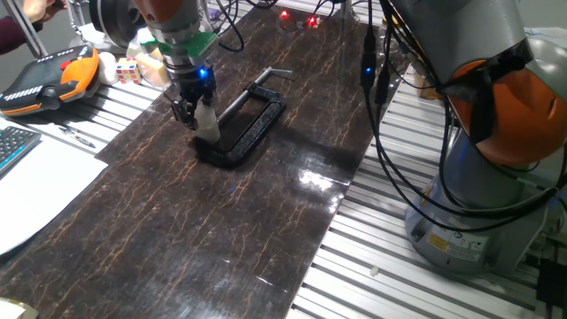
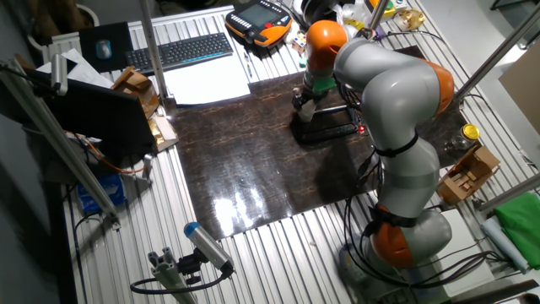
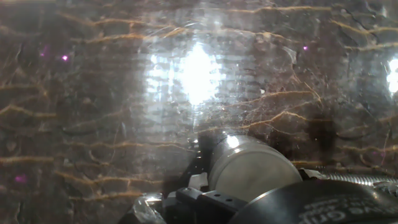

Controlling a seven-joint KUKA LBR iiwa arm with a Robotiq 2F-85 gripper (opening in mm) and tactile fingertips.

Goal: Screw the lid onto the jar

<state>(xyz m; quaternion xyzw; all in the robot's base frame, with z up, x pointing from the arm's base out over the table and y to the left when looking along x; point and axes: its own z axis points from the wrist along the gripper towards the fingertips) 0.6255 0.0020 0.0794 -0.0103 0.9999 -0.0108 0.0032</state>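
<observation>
Since the gripper (image 1: 197, 112) sits down over the whitish jar (image 1: 208, 125) at the near end of the black C-clamp (image 1: 251, 124) — its lid (image 3: 255, 171) apparently on — I judge tightening underway, though finger closure I cannot tell.

Dark marbled mat (image 1: 221, 221) with thin orange veins, glossy, glare patches; lies on ribbed aluminium table (image 1: 425, 283). Black C-clamp (image 1: 244, 128) flat on mat, screw handle toward far edge. Small whitish jar (image 1: 208, 124) at clamp's near-left end, touching or just beside it. White paper sheets (image 2: 207, 83) on table past mat's edge, left of clamp; keyboard (image 2: 181, 52) beyond paper.
</observation>
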